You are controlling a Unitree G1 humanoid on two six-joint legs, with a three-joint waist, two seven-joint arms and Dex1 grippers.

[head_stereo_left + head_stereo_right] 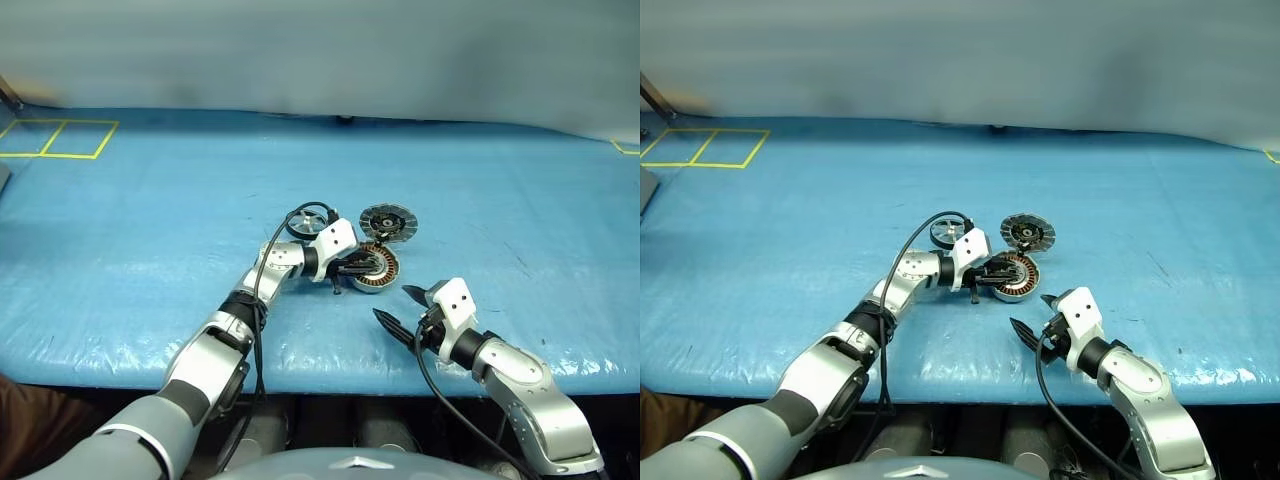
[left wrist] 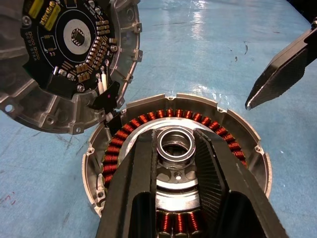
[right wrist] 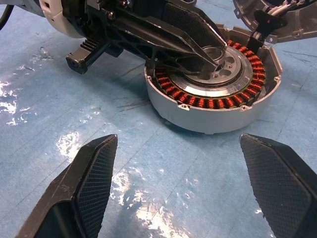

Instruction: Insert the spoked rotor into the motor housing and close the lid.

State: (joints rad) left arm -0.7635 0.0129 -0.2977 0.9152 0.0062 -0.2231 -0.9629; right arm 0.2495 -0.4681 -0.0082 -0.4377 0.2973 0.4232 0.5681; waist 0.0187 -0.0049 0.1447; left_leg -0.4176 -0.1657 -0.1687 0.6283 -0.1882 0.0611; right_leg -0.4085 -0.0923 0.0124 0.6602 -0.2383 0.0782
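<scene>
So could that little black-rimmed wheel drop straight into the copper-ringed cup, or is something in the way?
Something is: the left gripper sits inside the motor housing, its fingers clamped around the central hub. The spoked rotor lies on the table behind that arm.

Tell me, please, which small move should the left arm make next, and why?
Probably lift away from the motor housing: its fingers sit around the hub with no rotor between them, while the spoked rotor lies on the table behind, and the lid is open.
</scene>
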